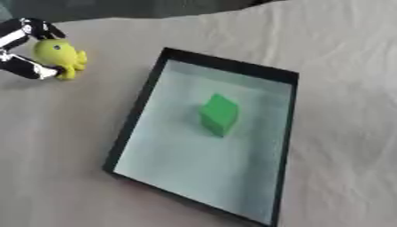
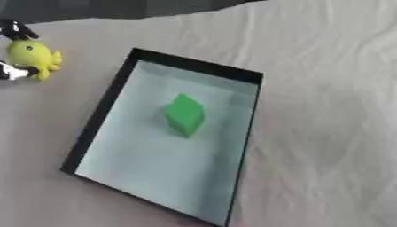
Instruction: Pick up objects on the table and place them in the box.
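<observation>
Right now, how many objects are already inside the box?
1: a green block lies near the middle of the box. The yellow toy is outside, at the far left, held in the left hand.

A little yellow toy [image 1: 58,55] with a round body, a dark eye and small stubby legs sits at the far left, outside the box. Black and silver fingers are curled round it from above and below. The box [image 1: 132,116] is a flat tray with black walls and a pale floor. A green block [image 1: 218,113] lies inside it, near the middle, turned a bit askew.
</observation>
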`<act>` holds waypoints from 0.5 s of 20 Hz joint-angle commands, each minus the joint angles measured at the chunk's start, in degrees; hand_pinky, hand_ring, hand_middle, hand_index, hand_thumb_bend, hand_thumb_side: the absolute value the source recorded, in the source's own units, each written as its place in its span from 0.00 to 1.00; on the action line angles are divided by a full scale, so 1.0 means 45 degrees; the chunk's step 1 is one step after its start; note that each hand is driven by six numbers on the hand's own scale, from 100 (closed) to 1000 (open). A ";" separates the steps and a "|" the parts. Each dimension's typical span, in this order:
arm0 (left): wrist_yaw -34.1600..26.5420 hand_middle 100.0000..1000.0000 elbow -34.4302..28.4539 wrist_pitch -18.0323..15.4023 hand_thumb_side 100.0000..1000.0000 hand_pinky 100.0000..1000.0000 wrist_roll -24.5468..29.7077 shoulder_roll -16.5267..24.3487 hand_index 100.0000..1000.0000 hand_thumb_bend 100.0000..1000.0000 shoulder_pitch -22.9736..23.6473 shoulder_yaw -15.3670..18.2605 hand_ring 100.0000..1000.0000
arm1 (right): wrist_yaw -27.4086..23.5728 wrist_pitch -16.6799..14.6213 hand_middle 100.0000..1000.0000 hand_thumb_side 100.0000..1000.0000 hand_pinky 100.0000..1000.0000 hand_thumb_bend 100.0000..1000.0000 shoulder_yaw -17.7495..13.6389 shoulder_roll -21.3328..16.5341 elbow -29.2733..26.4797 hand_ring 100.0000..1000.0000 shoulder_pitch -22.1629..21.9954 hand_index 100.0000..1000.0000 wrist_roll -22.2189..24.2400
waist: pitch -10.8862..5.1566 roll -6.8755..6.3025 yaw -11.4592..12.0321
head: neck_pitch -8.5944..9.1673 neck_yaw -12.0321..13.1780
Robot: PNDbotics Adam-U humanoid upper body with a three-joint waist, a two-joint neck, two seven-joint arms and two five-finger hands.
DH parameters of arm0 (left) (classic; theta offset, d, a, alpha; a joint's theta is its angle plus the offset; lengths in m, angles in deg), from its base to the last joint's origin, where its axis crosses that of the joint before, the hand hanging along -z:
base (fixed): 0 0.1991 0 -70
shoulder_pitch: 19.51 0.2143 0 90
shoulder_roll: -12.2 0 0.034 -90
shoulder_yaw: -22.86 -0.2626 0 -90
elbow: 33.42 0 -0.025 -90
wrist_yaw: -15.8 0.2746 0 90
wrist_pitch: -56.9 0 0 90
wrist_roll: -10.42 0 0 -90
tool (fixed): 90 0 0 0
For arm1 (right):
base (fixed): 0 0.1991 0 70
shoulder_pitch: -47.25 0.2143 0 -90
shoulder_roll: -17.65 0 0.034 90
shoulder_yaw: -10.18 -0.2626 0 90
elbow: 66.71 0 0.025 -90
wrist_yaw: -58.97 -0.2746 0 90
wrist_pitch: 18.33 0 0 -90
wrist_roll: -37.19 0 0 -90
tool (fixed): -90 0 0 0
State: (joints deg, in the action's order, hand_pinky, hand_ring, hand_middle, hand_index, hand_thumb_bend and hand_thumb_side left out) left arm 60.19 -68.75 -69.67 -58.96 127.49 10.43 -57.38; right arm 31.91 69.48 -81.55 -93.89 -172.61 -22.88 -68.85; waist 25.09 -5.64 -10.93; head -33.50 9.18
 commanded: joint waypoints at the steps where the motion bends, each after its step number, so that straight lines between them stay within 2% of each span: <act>1: 0.0371 0.72 0.0037 0.0113 0.00 0.76 -0.0151 0.0392 0.78 0.31 -0.0089 0.0054 0.73 | 0.0085 -0.0032 0.98 0.54 1.00 0.00 -0.0077 -0.0184 -0.0075 0.95 0.0161 0.86 0.0083 | -0.0230 0.0068 -0.0002 | 0.0205 0.0045; 10: 0.1066 0.71 0.0311 0.0269 0.00 0.76 -0.0424 0.0383 0.75 0.28 0.0021 -0.0013 0.73 | 0.0169 -0.0030 0.98 0.55 1.00 0.00 -0.0053 -0.0129 -0.0017 0.95 0.0145 0.86 0.0168 | -0.0179 0.0051 -0.0057 | 0.0243 0.0032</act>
State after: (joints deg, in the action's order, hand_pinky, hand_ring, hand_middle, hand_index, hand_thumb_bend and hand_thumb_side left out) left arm 64.08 -67.75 -68.64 -60.67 127.49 10.52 -57.40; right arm 32.32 69.43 -81.50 -93.44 -172.44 -22.63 -68.31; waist 25.15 -5.70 -11.19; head -33.19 9.27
